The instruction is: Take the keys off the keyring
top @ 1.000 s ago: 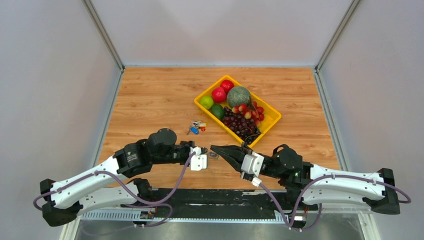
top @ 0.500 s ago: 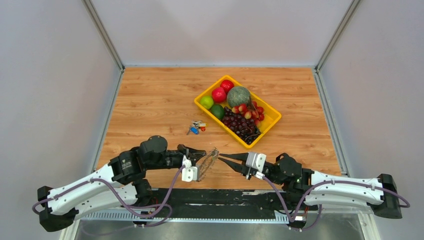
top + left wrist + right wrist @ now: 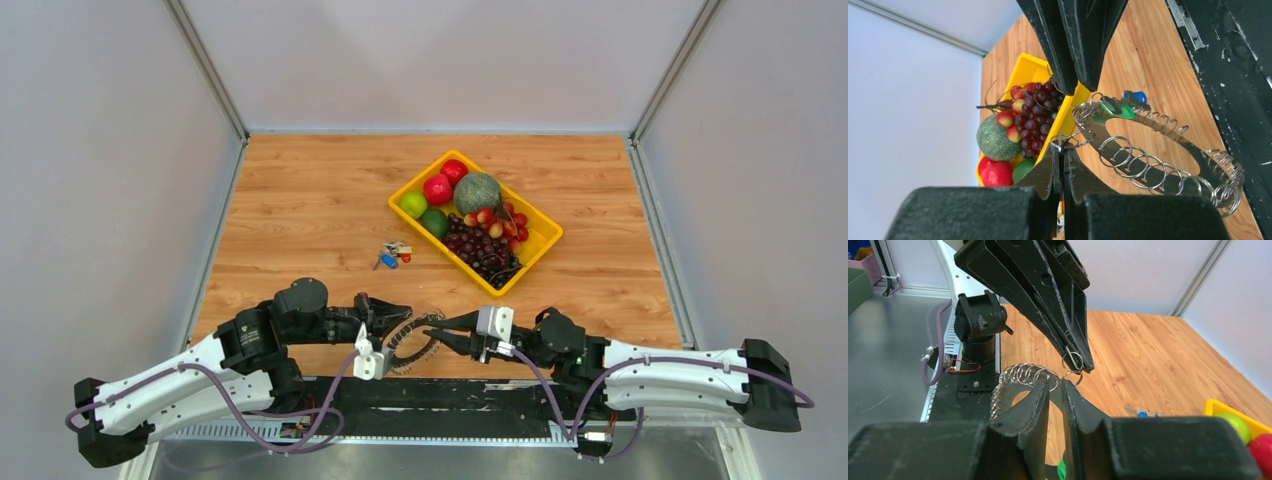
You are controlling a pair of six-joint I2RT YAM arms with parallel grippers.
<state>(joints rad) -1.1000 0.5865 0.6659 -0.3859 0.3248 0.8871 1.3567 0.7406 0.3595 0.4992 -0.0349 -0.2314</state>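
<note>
Closing in, right end effector [image 3: 1056, 385] meets the keyring [image 3: 1120, 152] — clenched in left end effector [image 3: 1062, 147] — its own grip unclear.

One keyring [image 3: 1158, 175] with two capped keys: one green key [image 3: 1115, 107], one blue key [image 3: 1134, 96]. One small key bunch [image 3: 392, 254] lies left of one yellow tray [image 3: 535, 222] — two red fruits [image 3: 437, 189], two green fruits [image 3: 413, 204], one netted melon [image 3: 477, 192], one dark grape bunch [image 3: 480, 250]. Two grippers, near edge: left gripper [image 3: 1063, 149], right gripper [image 3: 1056, 385].

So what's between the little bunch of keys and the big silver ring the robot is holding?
Just bare wooden table, as the top camera shows. The small key bunch lies farther back; the keyring is held up front by the left gripper.
</note>
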